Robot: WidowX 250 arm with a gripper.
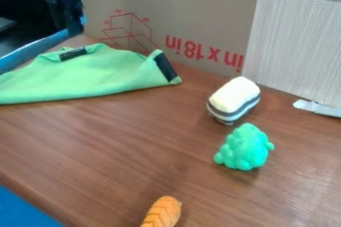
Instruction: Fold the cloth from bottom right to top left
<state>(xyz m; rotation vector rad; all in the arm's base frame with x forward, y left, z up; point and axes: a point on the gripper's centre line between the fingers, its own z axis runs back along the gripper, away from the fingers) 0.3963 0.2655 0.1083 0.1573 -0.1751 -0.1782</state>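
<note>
Cloth [86, 75] lies rumpled on the bench [113, 146], nearest the tool [65, 4], whose grip I cannot tell; farther from it sits a striped block [233, 96], then a green knobbly toy [245, 147], and farthest an orange toy [162, 213].

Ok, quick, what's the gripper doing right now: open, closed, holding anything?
Gripper: at the upper left, beyond the green cloth; open, closed or holding something, I can't tell from this view.
</note>
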